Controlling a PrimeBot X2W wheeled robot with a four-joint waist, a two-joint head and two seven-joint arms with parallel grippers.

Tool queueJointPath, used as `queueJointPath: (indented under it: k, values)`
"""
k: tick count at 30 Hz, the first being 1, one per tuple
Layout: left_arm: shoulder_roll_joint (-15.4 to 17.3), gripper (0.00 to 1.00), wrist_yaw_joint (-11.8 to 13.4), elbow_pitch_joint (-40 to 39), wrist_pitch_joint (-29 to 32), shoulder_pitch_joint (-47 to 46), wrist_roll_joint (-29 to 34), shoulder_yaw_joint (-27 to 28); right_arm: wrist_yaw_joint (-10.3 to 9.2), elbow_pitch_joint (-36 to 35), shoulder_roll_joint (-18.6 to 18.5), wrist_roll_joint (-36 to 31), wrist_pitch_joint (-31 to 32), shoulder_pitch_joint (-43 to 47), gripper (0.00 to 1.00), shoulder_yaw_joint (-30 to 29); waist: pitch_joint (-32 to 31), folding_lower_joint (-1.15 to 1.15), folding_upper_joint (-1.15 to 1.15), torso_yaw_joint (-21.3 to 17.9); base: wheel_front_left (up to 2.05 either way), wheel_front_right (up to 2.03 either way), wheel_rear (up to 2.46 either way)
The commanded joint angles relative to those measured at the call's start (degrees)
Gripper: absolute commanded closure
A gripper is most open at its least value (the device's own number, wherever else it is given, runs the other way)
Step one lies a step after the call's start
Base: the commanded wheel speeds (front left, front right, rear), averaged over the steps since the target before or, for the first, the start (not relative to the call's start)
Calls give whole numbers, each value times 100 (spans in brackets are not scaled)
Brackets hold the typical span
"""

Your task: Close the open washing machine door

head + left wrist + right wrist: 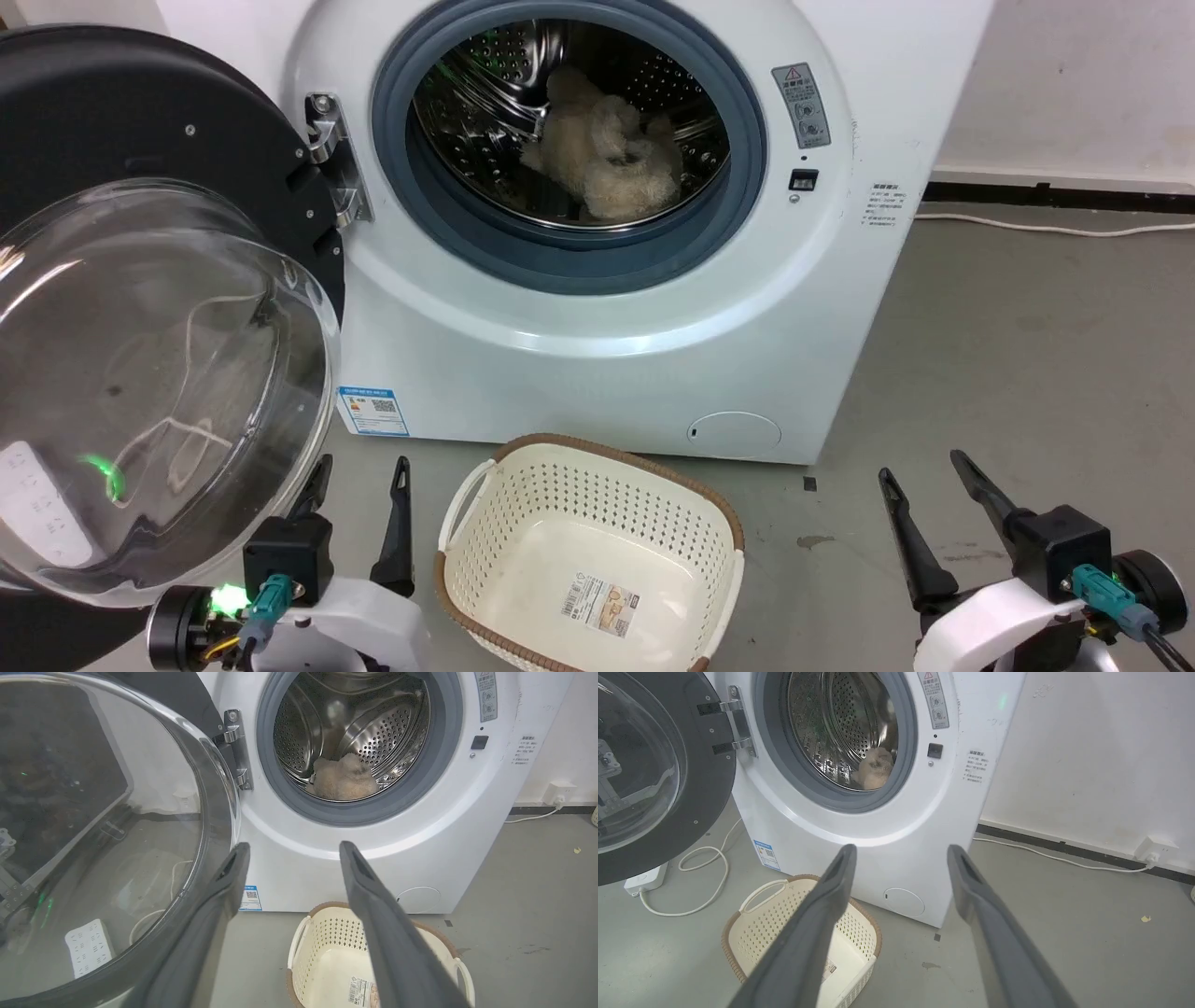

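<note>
Washing machine door (159,308) is swung open at left. Text on the blue QR sticker (373,411) cannot be read. A basket (560,495) is set near the washer. Left gripper (362,467) and right gripper (920,465) are spread, empty.

Door (159,373): large and round, with a black frame and a bulging clear glass bowl at centre. It stands wide open, swung out to the left of the washer (840,308) front. A metal hinge (331,159) holds it at its right edge. The inner face and bowl are turned outward, with reflections across the glass.
</note>
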Motion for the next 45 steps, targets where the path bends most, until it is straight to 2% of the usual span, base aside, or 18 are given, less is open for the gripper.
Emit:
queueJointPath:
  k: [1, 12, 26, 45]
  values:
    - [0, 0, -3, -12, -63, 11, -13, -6, 0, 16, 1, 44, -59, 4, 0, -19, -4, 0, 0, 9, 0, 0, 0]
    - [2, 0, -17, -4, -183, 38, -31, -31, 1, 7, 3, 63, -181, 28, 0, 24, -32, 0, 0, 155, 0, 0, 0]
    - [31, 0, -52, 1, -351, 106, -42, -66, 1, 48, 7, 138, -349, 89, 0, 136, -111, 0, 0, 731, 0, 0, 0]
    - [23, 0, 70, -224, -602, 337, -121, 42, 2, 370, -64, 313, -600, -237, 0, 745, -26, 0, 0, 1306, 0, 0, 0]
